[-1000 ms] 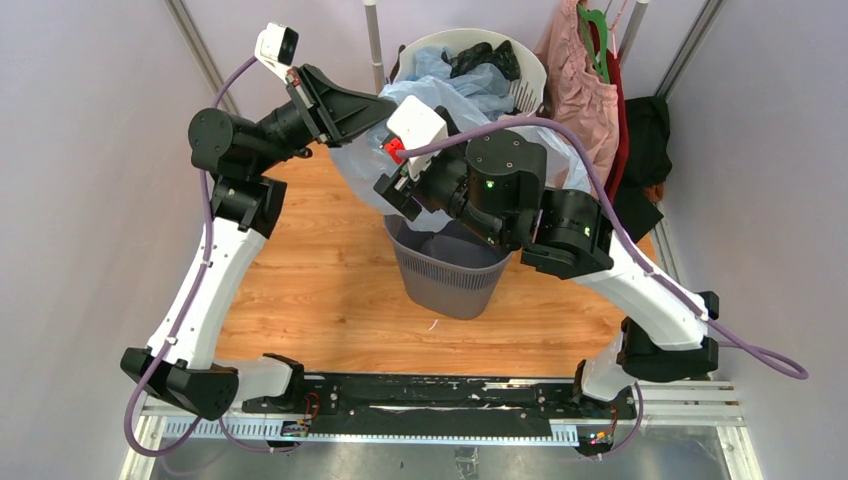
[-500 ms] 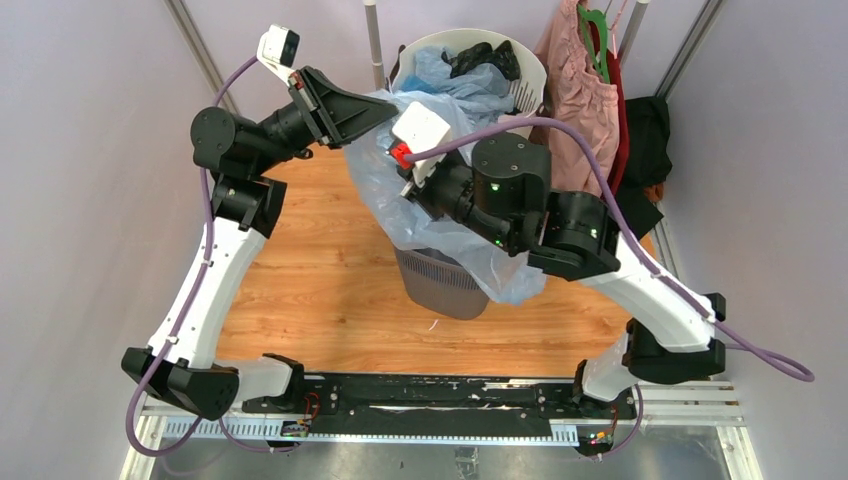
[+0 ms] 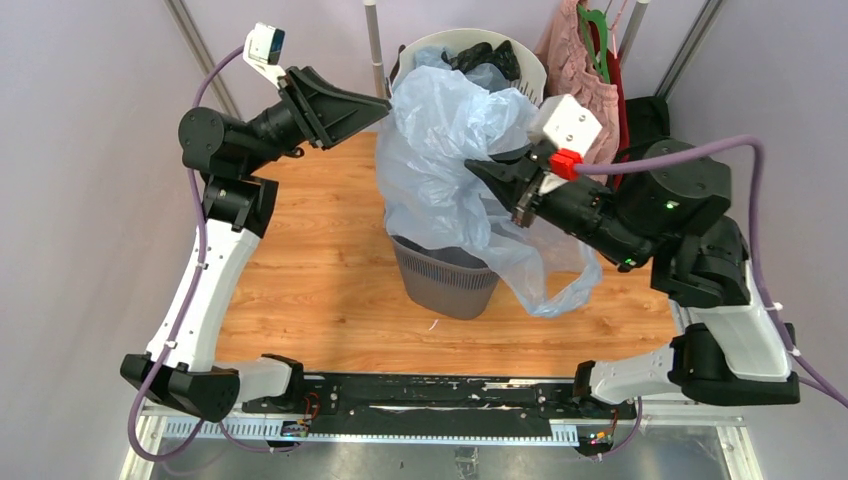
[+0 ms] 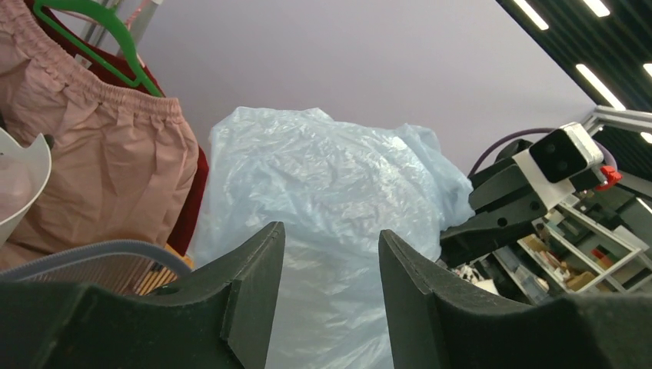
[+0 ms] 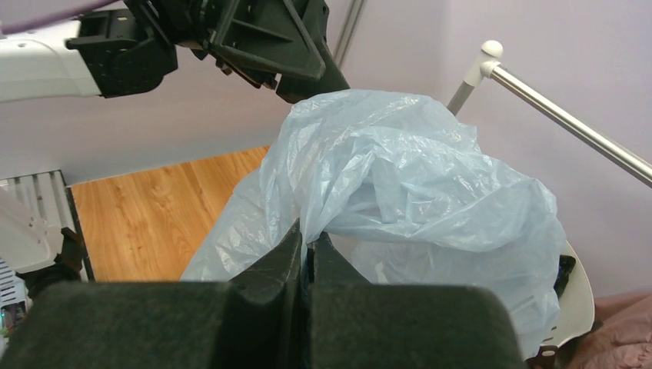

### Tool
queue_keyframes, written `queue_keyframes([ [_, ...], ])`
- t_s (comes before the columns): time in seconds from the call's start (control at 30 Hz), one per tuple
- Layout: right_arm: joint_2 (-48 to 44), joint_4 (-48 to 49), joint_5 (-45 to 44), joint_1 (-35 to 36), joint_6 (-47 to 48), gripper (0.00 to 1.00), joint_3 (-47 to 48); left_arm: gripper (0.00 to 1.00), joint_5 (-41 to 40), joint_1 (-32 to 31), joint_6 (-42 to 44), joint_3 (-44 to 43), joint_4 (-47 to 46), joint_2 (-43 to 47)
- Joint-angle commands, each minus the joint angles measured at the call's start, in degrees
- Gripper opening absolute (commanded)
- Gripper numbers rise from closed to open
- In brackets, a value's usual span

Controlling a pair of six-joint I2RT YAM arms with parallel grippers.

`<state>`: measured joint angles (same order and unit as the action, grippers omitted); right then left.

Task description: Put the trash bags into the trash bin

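Bag lifted over the bin, not in yet.
Pale blue trash bag point(image 3: 440, 150) hangs above the grey mesh trash bin point(image 3: 445, 285) at the middle of the wooden table point(image 3: 300, 290), its tail spilling outside the bin's right rim. Right gripper point(image 5: 307, 240) is clamped on a fold of film; left gripper point(image 4: 330, 231) has jaws apart, holding nothing. Next, probably: lower, stuff, gather the tail inside.
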<state>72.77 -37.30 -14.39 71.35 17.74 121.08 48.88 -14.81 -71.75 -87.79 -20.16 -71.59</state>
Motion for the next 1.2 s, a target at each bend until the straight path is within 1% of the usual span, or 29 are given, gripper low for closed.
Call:
queue_keyframes([
  [0.0, -2.9, 0.6, 6.3, -0.5, 0.6, 0.0, -2.2, 0.53, 4.5, 0.5, 3.1, 3.0, -1.0, 2.4],
  [0.13, -5.8, 1.0, 7.9, -0.6, 0.2, 0.0, -4.8, 0.55, 7.5, 0.5, 2.8, 6.9, -4.2, 4.2],
  [0.37, -9.9, 2.2, 10.1, -0.5, -1.3, 0.0, -8.2, 0.67, 9.8, 0.5, 4.6, 11.5, -4.6, 7.7],
  [0.53, -10.6, 2.7, 10.7, -0.6, -2.2, 0.0, -9.2, 0.74, 10.4, 0.5, 5.9, 14.7, -4.6, 9.3],
  [0.67, -10.4, 3.2, 11.6, -0.5, -2.7, 0.0, -9.1, 0.78, 10.5, 0.5, 7.1, 16.9, -4.6, 10.0],
  [0.87, -9.9, 4.0, 12.4, -0.6, -3.3, 0.0, -8.9, 0.8, 10.4, 0.4, 9.2, 19.2, -4.5, 10.0],
  [1.03, -9.4, 4.5, 12.4, -0.5, -3.3, 0.0, -8.9, 0.83, 10.5, 0.0, 10.2, 19.5, -4.4, 10.4],
  [1.17, -8.6, 4.7, 11.3, -0.5, -2.9, 0.0, -9.0, 0.84, 10.4, -2.1, 10.8, 18.6, -4.4, 11.8],
])
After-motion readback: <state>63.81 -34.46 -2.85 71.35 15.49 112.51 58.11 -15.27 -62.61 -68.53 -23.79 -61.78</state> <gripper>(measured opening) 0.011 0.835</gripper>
